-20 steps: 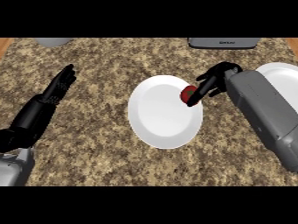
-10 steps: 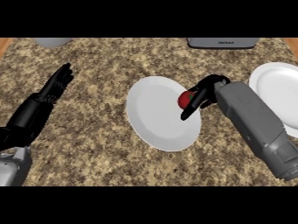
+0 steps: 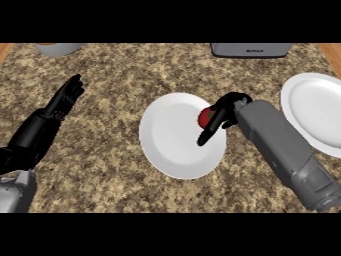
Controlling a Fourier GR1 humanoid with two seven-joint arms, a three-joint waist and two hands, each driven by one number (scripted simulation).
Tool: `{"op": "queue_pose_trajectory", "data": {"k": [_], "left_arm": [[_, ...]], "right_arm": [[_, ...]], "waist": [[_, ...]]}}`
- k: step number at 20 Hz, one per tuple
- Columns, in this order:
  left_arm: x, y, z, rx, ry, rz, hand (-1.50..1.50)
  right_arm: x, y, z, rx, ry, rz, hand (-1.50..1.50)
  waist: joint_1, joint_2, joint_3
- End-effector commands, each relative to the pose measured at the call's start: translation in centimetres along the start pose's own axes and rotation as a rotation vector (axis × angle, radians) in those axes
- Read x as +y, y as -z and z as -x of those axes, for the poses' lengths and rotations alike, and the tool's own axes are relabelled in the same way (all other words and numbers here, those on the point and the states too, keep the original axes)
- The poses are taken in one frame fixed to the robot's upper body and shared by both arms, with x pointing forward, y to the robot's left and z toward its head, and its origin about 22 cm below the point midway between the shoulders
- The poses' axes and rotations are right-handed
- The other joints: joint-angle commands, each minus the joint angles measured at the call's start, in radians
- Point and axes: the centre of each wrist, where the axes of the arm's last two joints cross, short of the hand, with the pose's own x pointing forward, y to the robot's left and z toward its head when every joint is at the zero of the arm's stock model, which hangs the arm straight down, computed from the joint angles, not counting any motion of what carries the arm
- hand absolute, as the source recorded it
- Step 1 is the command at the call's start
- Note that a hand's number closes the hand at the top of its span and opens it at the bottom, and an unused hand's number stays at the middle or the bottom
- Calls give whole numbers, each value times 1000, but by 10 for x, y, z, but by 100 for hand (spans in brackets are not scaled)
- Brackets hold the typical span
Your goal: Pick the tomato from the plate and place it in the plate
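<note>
The red tomato (image 3: pixel 205 116) shows at the right side of the middle white plate (image 3: pixel 171 145). My right hand (image 3: pixel 225 111) is curled round it from the right and hides part of it, with one finger pointing down over the plate. I cannot tell whether the tomato touches the plate or hangs just above it. A second white plate (image 3: pixel 329 116) lies at the right, behind my right forearm. At the left, away from both plates, my left hand (image 3: pixel 64 101) rests open with its fingers straight up.
A dark grey appliance (image 3: pixel 250 49) stands at the counter's back edge. A grey round vessel (image 3: pixel 58 48) sits at the back left. Wooden floor shows past the counter's top corners. Speckled counter (image 3: pixel 114 150) lies between my left arm and the middle plate.
My right hand with the tomato has come slightly down and left over the middle plate's right side. More of the right plate shows. The left hand has stayed as it was.
</note>
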Motion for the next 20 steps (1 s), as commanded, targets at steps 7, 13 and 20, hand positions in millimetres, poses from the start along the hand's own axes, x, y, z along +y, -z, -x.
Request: {"op": "queue_pose_trajectory", "data": {"k": [7, 13, 20], "left_arm": [[0, -3, 3, 27, -4, 3, 0], [-4, 2, 7, -8, -6, -6, 0], [-2, 2, 3, 5, 10, -9, 0]], "right_arm": [[50, 47, 15, 155, -90, -167, -150], [66, 53, 12, 154, -127, -140, -150], [69, 40, 7, 19, -210, -100, 150]], "waist": [[1, 14, 12], [3, 18, 12], [4, 18, 12]]}}
